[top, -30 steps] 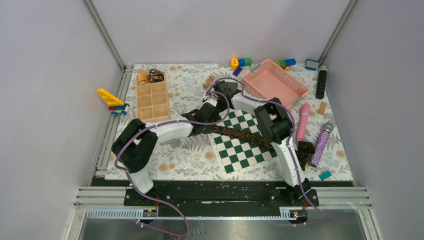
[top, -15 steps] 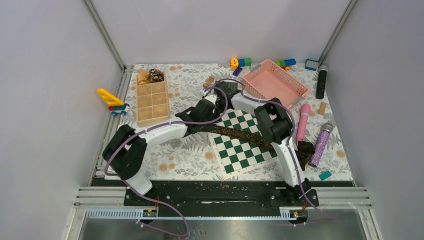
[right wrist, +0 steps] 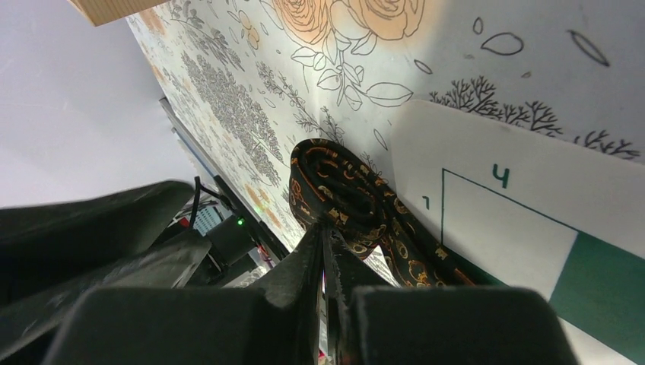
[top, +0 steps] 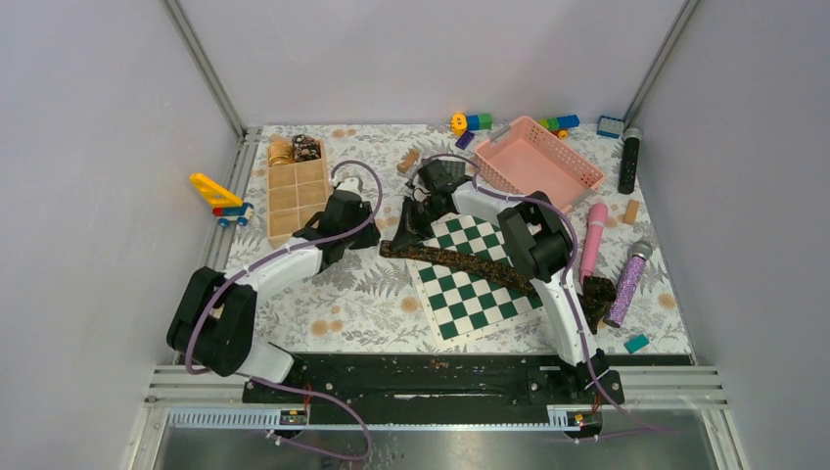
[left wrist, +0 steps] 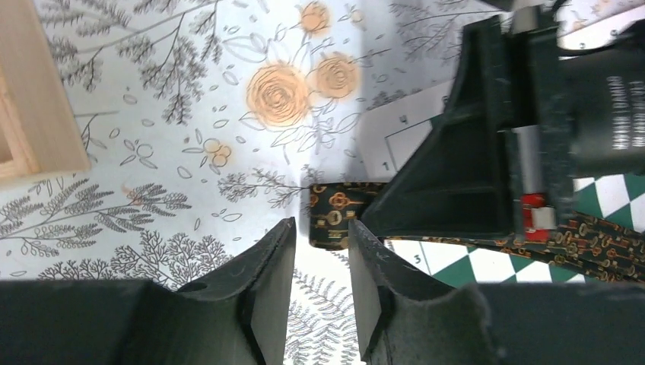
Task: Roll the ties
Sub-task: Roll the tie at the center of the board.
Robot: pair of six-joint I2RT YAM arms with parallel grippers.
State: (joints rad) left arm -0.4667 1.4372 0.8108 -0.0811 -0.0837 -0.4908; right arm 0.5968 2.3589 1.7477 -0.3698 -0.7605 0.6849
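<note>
Left gripper (left wrist: 319, 247) is hovering parted, low beside one tie (left wrist: 331, 217). My right gripper (right wrist: 325, 247) is pinching its folded end, reaching forward.

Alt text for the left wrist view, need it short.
The left end effector, fingers parted and empty, hovers before the folded end of a dark gold-patterned tie. The shut right end effector meets that fold at the corner of the chessboard mat.

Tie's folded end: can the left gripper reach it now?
Probably yes. The left gripper is open with the tie's end just ahead of it, nothing between; the right gripper, shut on the tie, crowds one side.
</note>
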